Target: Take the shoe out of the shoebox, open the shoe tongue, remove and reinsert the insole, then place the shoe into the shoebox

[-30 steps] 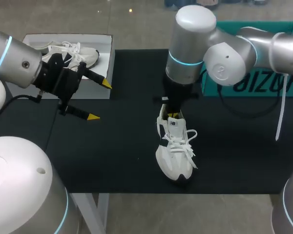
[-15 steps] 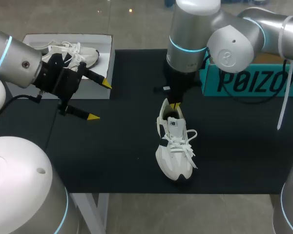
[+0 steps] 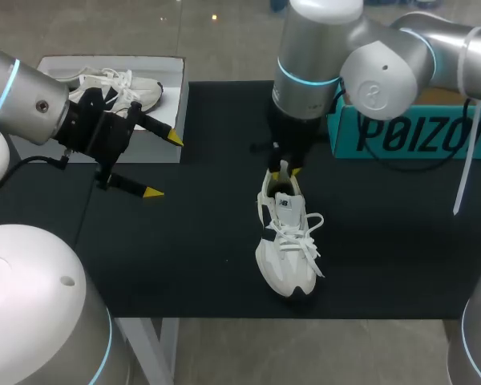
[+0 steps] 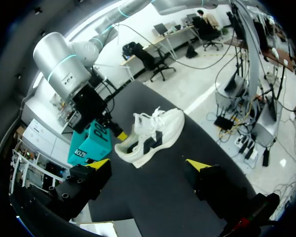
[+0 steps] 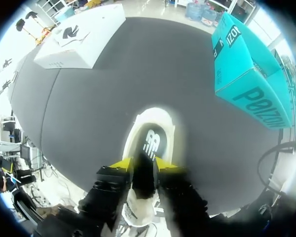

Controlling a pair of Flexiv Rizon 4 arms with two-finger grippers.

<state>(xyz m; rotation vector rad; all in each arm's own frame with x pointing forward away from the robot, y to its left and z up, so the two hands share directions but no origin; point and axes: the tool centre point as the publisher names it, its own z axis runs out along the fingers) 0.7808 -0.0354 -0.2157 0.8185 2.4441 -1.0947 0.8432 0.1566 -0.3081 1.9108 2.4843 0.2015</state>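
Observation:
A white shoe (image 3: 289, 241) with a dark tongue label stands upright in the middle of the black table (image 3: 192, 241), toe toward the front edge. My right gripper (image 3: 285, 170) hangs straight over its heel. In the right wrist view the right gripper (image 5: 144, 165) has its fingers a little apart, astride the rim of the shoe (image 5: 150, 140) at the heel. The white shoebox (image 3: 172, 120) sits at the back left with a second white shoe (image 3: 116, 88) inside. In front of the box my left gripper (image 3: 162, 165) hovers wide open and holds nothing. From the left wrist, the shoe (image 4: 153, 136) lies well ahead of the left gripper (image 4: 148, 165).
A teal box (image 3: 417, 132) stands at the back right, close behind my right arm (image 3: 321, 72). The same teal box (image 5: 246, 74) shows beyond the shoe in the right wrist view. Bare black table lies between the two grippers and along the front edge.
My right gripper rose from the shoe's heel opening, then parted its fingers from shut. A white bit of the heel now shows between them. The left arm and the shoe stayed put.

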